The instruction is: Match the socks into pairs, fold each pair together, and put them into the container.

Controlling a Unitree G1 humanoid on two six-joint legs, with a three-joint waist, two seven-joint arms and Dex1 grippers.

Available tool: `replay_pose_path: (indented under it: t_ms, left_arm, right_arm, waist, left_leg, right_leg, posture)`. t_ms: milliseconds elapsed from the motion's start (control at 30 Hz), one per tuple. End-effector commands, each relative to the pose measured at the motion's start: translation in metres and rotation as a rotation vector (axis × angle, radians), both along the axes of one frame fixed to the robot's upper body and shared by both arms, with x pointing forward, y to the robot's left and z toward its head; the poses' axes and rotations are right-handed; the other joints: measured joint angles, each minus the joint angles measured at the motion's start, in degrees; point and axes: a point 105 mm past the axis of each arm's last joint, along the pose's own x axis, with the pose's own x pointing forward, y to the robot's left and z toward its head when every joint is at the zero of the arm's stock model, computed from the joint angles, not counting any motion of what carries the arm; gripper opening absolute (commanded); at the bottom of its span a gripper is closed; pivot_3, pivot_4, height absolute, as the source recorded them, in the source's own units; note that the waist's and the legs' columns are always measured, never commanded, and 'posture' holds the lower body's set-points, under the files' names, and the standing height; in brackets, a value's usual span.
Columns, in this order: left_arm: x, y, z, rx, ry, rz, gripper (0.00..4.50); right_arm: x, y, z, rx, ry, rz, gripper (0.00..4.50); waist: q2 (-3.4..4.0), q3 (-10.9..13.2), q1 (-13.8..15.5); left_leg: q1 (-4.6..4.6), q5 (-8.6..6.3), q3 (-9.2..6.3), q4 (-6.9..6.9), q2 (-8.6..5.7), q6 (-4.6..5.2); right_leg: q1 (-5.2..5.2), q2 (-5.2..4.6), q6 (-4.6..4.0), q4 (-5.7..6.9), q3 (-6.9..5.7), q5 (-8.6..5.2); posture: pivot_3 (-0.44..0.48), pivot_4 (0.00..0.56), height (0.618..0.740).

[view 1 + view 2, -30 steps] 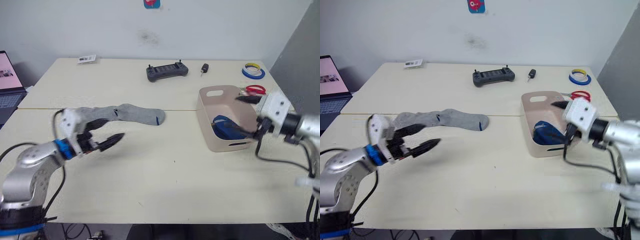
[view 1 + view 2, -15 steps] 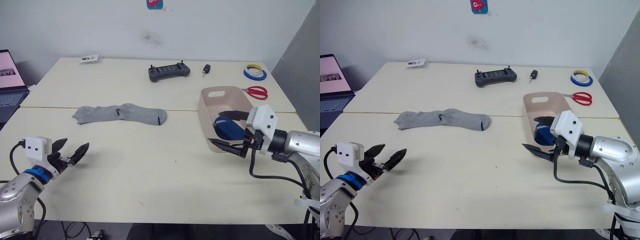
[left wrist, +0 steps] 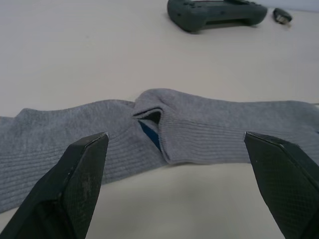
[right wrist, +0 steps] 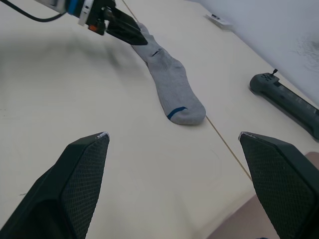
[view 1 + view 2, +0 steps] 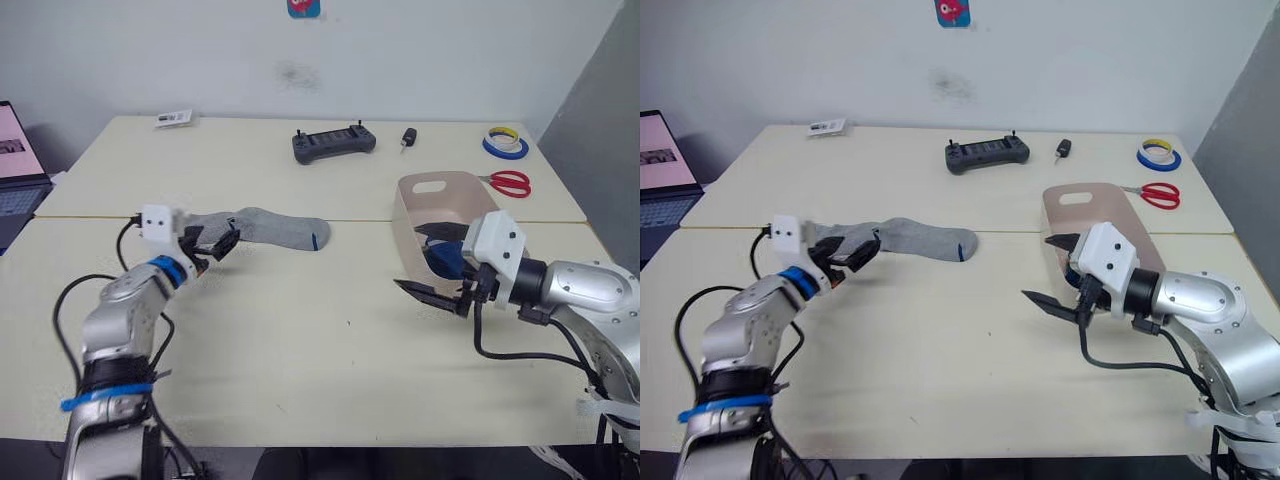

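My left gripper (image 3: 174, 189), fingers wide, faces the grey socks (image 3: 164, 129) lying crosswise just ahead; right gripper (image 5: 432, 270), also wide, waits by the container (image 5: 415, 205).

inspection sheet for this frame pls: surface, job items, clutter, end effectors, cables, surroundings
Surface: pale table, seam running across its middle.
Job's things: grey socks laid overlapping along the seam; blue sock bundle inside the container. Green socks: nothing seen.
Clutter: controller, small black key-like item, tape rolls, red scissors, card, all along the far edge.
End effectors: left end effector open, just short of the grey socks; right end effector open, in front of the container.
Cables: black cables on both forearms.
Surroundings: laptop at left, white wall, sticker.
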Motion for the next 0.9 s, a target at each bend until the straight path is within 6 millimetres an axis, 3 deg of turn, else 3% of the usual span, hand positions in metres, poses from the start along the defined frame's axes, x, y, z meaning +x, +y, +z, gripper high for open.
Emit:
replay_pose_path:
  t_ms: [33,100,200,600,833,900]
  left_arm:
    - [0.021,-0.008,0.002,0.035,0.005,0.032,4.50]
    - [0.030,-0.013,-0.003,0.034,0.036,0.044,4.50]
    - [0.039,-0.022,-0.009,0.056,0.066,0.023,3.92]
    - [0.043,-0.030,-0.012,0.095,0.004,0.012,0.17]
    - [0.042,-0.037,-0.003,0.047,-0.072,0.014,0.17]
    - [0.042,-0.037,-0.003,0.078,-0.073,0.007,0.60]
  right_arm:
    - [-0.005,0.006,0.009,0.011,-0.044,0.018,4.46]
    - [-0.005,0.007,0.008,0.009,-0.042,0.018,4.46]
    - [-0.006,0.007,0.007,0.004,-0.039,0.018,4.50]
    - [-0.007,0.003,0.001,-0.009,-0.025,-0.006,4.50]
    - [-0.007,0.001,-0.002,-0.025,-0.016,0.000,4.50]
    - [-0.007,0.000,-0.003,-0.030,-0.012,0.002,4.50]
  waist:
    - [-0.01,0.00,0.10]
    - [-0.02,0.00,0.13]
    - [-0.02,0.00,0.02]
    - [-0.02,0.00,0.08]
    - [-0.03,0.00,0.04]
    - [-0.03,0.00,0.01]
  left_leg:
    - [-0.02,0.00,0.00,0.00,-0.02,0.00]
    - [-0.03,0.01,0.02,0.03,-0.04,-0.01]
    - [-0.04,0.06,0.05,0.04,-0.05,-0.10]
    - [-0.04,0.14,0.04,0.04,-0.04,-0.26]
    - [-0.05,0.15,0.03,0.04,-0.03,-0.27]
    - [-0.04,0.16,0.03,0.04,-0.02,-0.27]
  right_leg:
    - [-0.01,-0.01,0.00,-0.01,-0.01,0.00]
    - [-0.01,-0.01,0.01,-0.02,-0.01,0.00]
    - [-0.02,-0.02,0.01,-0.02,-0.03,0.01]
    - [-0.02,-0.03,0.01,0.00,-0.03,0.01]
    - [-0.02,-0.03,0.01,0.00,-0.01,0.01]
    - [-0.02,-0.02,0.01,0.00,-0.01,0.01]
  posture:
    - [0.000,0.150,0.740]
    - [0.000,0.150,0.740]
    - [0.000,0.150,0.740]
    - [0.000,0.150,0.740]
    - [0.000,0.150,0.740]
    - [0.000,0.150,0.740]
